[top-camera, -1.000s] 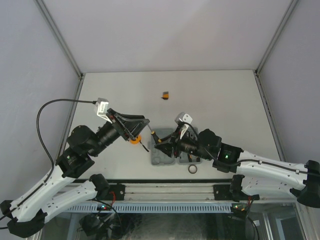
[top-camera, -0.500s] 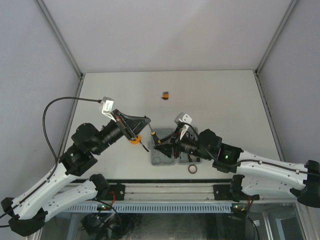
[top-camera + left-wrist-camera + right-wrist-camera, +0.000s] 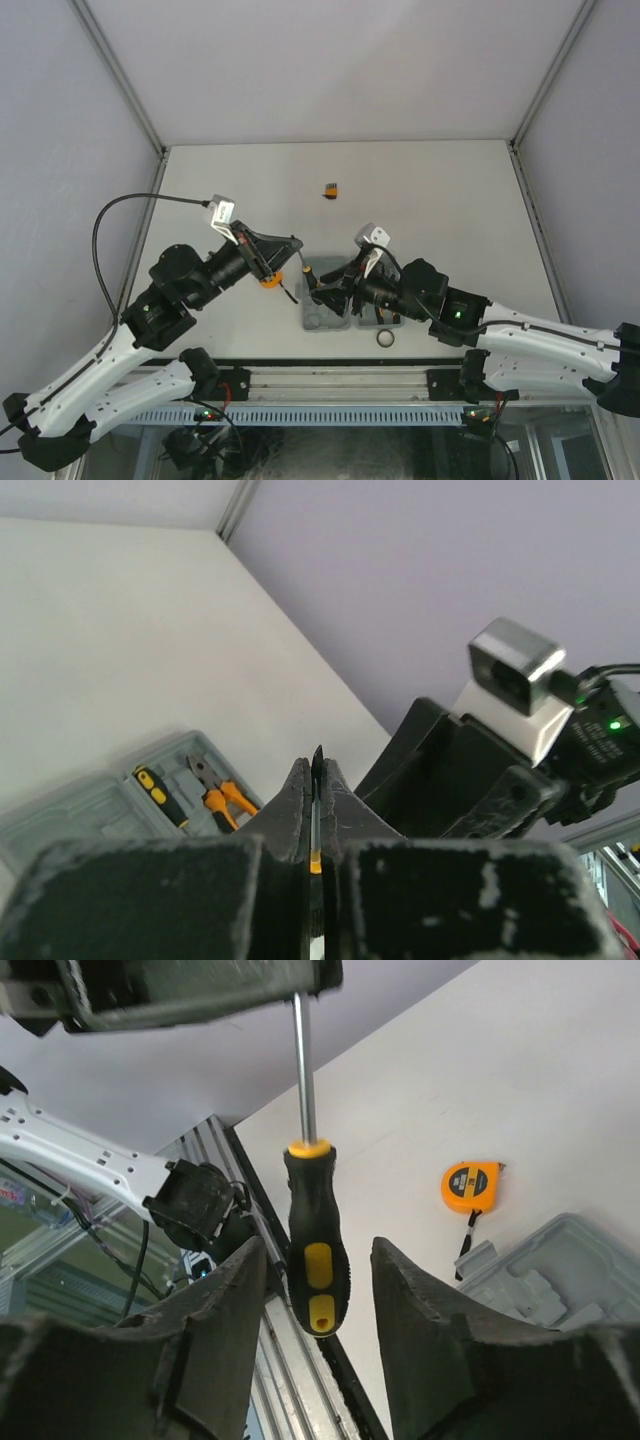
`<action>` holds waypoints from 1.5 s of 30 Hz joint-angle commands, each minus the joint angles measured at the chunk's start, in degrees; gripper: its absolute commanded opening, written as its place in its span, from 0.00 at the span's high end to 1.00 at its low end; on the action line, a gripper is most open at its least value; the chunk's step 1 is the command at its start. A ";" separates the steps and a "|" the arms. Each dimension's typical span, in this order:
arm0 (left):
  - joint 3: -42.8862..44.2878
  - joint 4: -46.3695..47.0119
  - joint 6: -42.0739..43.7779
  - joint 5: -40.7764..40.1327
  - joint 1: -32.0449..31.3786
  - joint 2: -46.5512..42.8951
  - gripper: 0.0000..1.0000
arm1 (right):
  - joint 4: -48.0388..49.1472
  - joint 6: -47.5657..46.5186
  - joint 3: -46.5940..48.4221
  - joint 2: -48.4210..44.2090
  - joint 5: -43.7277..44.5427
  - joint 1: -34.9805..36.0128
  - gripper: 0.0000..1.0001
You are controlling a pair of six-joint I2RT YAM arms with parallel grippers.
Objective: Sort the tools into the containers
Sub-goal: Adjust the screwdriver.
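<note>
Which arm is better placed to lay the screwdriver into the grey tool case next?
Left. The left gripper is shut on the shaft of the screwdriver, so it alone carries the tool. The right gripper stands open around the handle without touching it. The grey tool case lies close by.

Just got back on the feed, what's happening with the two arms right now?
The left gripper is shut on the shaft of a screwdriver, holding it in the air with the handle between the open fingers of the right gripper. The grey case lies open with the pliers and a second screwdriver in it. The tape measure, ring and small block lie on the table outside it.
</note>
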 commanded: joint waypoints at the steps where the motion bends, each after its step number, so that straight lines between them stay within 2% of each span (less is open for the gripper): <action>1: 1.32 -1.46 1.38 -0.08 0.06 0.34 1.00 | 1.86 -1.39 2.60 -2.65 2.44 0.24 0.51; 4: 1.29 -1.99 1.47 0.25 0.06 0.40 1.00 | 2.09 -1.69 2.63 -3.04 2.92 0.16 0.45; 7: 1.12 -2.03 1.47 1.23 0.06 0.63 1.00 | 2.46 -1.46 2.67 -2.58 2.87 -0.27 0.44; 19: 2.70 -1.76 1.56 5.27 0.06 3.79 1.00 | 1.36 -1.27 5.70 2.10 0.32 -1.07 0.55; 29: 3.15 -2.05 2.17 4.91 0.06 3.25 1.00 | -4.05 -1.60 5.87 2.62 4.65 -1.04 0.54; 42: 2.72 -1.99 1.81 4.65 0.06 2.27 1.00 | -1.00 -0.54 5.92 4.43 3.85 -1.13 0.73; 45: 3.14 -1.64 1.73 5.17 0.06 2.58 1.00 | -1.09 0.04 5.93 4.42 3.83 -1.10 0.82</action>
